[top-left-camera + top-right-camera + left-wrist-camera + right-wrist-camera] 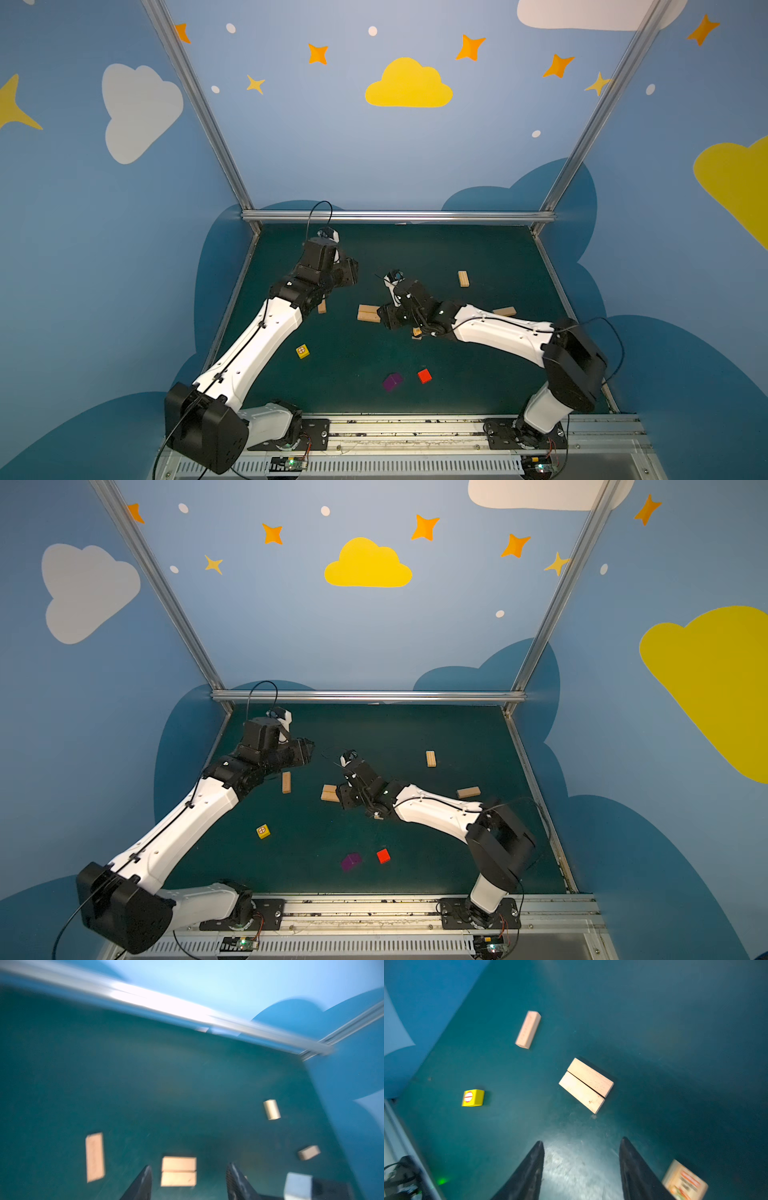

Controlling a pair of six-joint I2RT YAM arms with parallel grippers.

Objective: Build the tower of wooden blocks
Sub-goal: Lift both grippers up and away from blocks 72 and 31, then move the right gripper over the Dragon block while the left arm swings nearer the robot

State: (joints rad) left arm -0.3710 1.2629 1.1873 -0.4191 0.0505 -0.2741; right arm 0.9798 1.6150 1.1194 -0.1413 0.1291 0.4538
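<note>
Currently the wood blocks are found spread flat over the green mat (457,374), none stacked. A plank pair (586,1085) is laid side by side, long edges touching, near the middle of the mat (clearest in the right wrist view). The right gripper (581,1139) is pointed at that pair from its right end, with the pair ahead of the fingertips and apart from them. Its jaws are spread, and only bare mat is seen between them. A printed block (685,1182) with orange print is lying beside one right finger. In both top views it is mostly hidden under the right arm. The left gripper (189,1165) is held above the mat toward the rear left, jaws parted and empty; its wrist view is blurred. A single plank (286,782) is lying left of the pair, near the left arm. A rear plank (463,278) and a side plank (468,792) are lying well apart toward the right. A yellow cube (302,351), a purple cube (392,381) and a red cube (424,376) are placed nearer the front, with purple and red near each other.
</note>
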